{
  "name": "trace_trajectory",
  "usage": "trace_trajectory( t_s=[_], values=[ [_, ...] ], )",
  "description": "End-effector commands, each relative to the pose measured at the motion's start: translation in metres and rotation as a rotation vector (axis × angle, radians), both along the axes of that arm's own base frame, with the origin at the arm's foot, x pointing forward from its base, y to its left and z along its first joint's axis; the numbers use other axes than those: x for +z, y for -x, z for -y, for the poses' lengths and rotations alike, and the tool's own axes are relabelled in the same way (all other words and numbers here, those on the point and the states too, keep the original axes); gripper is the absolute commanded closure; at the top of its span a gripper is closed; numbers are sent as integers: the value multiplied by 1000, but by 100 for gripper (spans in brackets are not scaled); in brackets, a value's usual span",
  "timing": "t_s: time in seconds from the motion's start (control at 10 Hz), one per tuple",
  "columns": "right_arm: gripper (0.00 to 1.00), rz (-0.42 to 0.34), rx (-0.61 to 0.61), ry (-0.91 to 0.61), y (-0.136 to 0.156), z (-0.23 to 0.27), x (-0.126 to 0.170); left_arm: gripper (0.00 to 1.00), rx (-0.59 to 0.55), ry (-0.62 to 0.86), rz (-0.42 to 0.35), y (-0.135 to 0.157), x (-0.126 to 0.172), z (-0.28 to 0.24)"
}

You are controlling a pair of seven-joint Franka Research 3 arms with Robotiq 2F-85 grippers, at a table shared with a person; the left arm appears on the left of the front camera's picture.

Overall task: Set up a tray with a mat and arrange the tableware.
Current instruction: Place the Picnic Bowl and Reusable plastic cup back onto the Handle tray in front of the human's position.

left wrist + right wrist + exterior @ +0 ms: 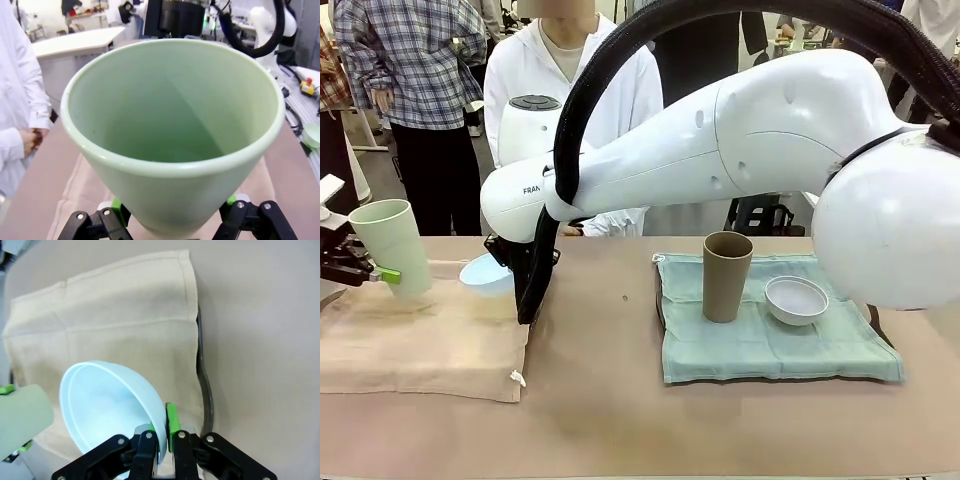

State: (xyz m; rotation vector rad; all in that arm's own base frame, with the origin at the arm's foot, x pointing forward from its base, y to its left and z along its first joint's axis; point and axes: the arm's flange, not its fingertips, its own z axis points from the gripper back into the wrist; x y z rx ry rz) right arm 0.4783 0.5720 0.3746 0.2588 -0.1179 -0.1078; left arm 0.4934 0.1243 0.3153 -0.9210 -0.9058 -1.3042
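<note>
My left gripper [382, 272] is shut on the lower wall of the pale green cup [390, 245], which hangs tilted over the left end of a beige mat [420, 340]. In the left wrist view the green cup [175, 125] opens toward the camera above the left gripper [175, 222]. My right arm reaches across to the left, and its gripper [510, 272] is shut on the rim of the light blue bowl [485, 273], held tilted above the mat. The right gripper [161, 437] pinches the blue bowl [105, 405] over the beige mat [115, 315]. On the pale green mat [770, 345] stand a tan-brown cup [726, 275] and a white bowl [796, 299].
A dark tray edge [204, 385] shows along the beige mat's side, and another tray [880, 330] lies under the green mat. A person in white [570, 70] stands at the far side. Bare table [600, 400] lies between the mats.
</note>
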Motion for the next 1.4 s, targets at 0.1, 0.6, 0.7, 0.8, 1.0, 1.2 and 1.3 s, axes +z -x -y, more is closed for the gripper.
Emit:
trace_trajectory(
  t_s=[0.1,0.6,0.7,0.8,1.0,1.2,1.3],
  values=[
    [93,-9,25,-8,-7,-5,-20,18,-33,-63,24,-6,-15,15],
    [93,3,53,-44,-12,-2,-40,18,-23,-90,29,-19,-33,26],
    [93,-5,56,-46,-12,-2,-45,18,-19,-91,27,-21,-39,25],
    [93,-6,53,-48,-15,-2,-48,18,-28,-85,34,-25,-41,25],
    [93,-15,55,-43,-17,-4,-56,18,-31,-83,34,-26,-47,24],
    [33,-7,77,-23,-16,-5,-54,0,-41,-83,30,-27,-49,23],
    [33,-1,73,-4,-13,-6,-46,0,-36,-79,30,-24,-44,20]
  ],
)
